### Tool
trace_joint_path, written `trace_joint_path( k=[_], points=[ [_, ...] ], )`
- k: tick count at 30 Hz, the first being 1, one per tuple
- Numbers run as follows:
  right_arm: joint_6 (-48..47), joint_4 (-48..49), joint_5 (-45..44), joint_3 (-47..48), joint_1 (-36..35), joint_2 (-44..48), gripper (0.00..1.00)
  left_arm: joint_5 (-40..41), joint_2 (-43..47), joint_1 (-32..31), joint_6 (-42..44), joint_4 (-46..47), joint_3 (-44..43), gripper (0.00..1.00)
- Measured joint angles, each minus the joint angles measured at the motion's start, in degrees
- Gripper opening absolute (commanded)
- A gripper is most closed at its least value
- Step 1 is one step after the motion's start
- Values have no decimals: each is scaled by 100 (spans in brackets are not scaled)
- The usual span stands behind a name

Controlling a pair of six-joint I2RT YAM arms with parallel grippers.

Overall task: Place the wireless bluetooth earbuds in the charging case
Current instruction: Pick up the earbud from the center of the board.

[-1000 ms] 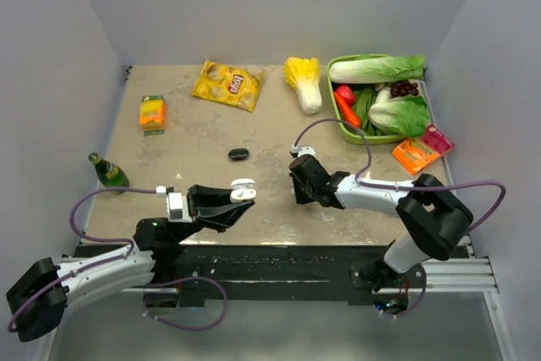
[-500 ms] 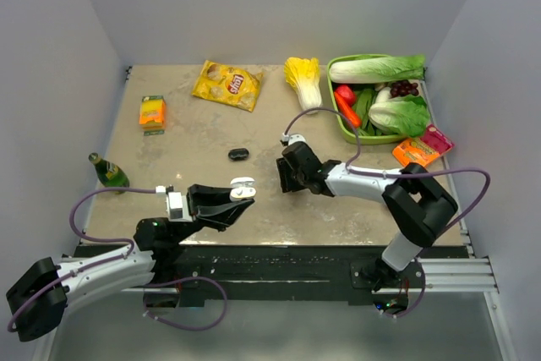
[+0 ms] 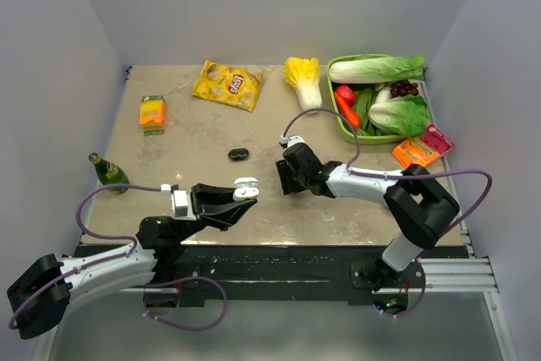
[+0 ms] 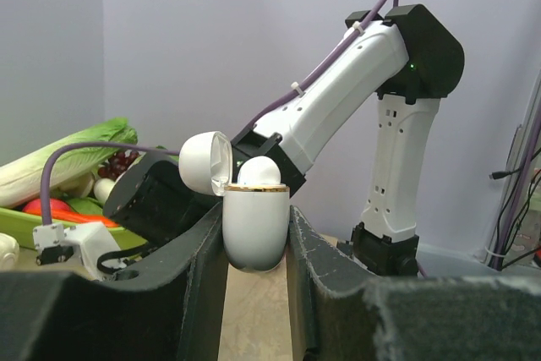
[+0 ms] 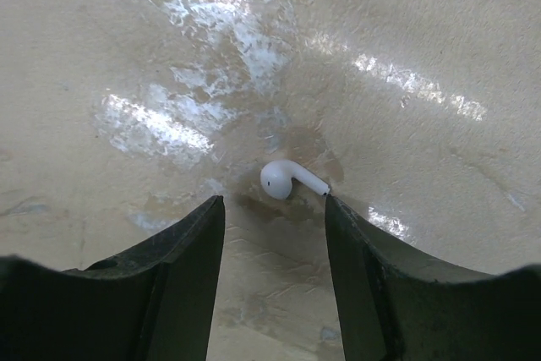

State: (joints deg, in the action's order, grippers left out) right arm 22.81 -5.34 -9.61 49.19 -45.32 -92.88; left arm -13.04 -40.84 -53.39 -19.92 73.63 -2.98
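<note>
The left gripper is clamped on the open white case, with one bud seated inside. The right gripper stands parted and holds nothing. A white earbud lies on the table just ahead of it, between its fingertips.

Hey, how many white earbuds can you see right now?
2. One earbud sits in the open case held by the left gripper; the other lies on the table within the open right gripper. Others may be hidden.
</note>
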Motion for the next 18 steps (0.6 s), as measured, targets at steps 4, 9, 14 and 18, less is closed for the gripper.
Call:
trace_joint_path(
  k=[4,9,14,18],
  points=[
    [-85,-114,-122,37,0,-149,54,0,37,-4,0,0,0,0],
    [-96,-109,-295,28,0,0,55,-2,59,-39,0,0,0,0],
    [-20,-50,-553,-26,7,306,44,-2,50,-44,-2,0,0,0],
    [66,-96,-730,83,105,92,27,0,50,-55,-2,0,0,0]
  ],
)
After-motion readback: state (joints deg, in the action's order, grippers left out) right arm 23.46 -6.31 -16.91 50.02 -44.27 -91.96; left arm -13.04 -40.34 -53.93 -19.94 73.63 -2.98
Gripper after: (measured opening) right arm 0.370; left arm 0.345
